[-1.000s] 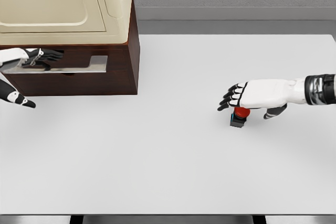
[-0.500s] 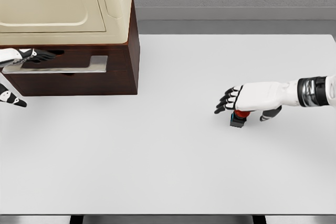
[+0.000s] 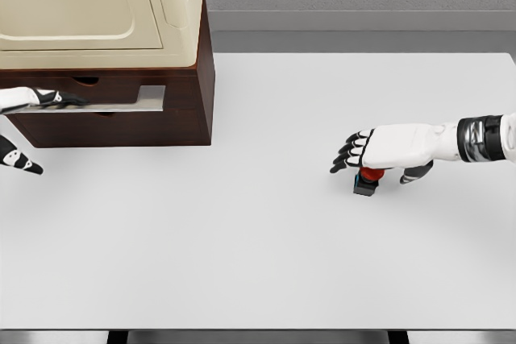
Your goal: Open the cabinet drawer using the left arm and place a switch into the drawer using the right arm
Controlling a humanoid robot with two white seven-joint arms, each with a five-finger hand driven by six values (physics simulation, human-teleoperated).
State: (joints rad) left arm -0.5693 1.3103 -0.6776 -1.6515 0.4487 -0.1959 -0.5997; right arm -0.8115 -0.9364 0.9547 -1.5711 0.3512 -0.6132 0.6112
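Observation:
The switch (image 3: 367, 180), a red button on a small black base, stands on the white table right of centre. My right hand (image 3: 372, 153) hovers just over it, palm down. Its fingers stretch out to the left and its thumb hangs beside the button without closing on it. The dark wooden cabinet (image 3: 185, 110) sits at the upper left under a cream-coloured top. Its drawer front carries a silver handle bar (image 3: 121, 102). My left hand (image 3: 39, 99) enters at the left edge, fingers lying flat along the bar's left end, thumb spread well below.
The cream appliance-like top (image 3: 97, 6) covers the cabinet. The white table (image 3: 266, 255) stretches wide around the switch, and a grey wall runs behind its far edge.
My left hand has slid leftward along the drawer front, out of the dark notch above the bar. My right hand has sunk slightly onto the switch and shifted a little left.

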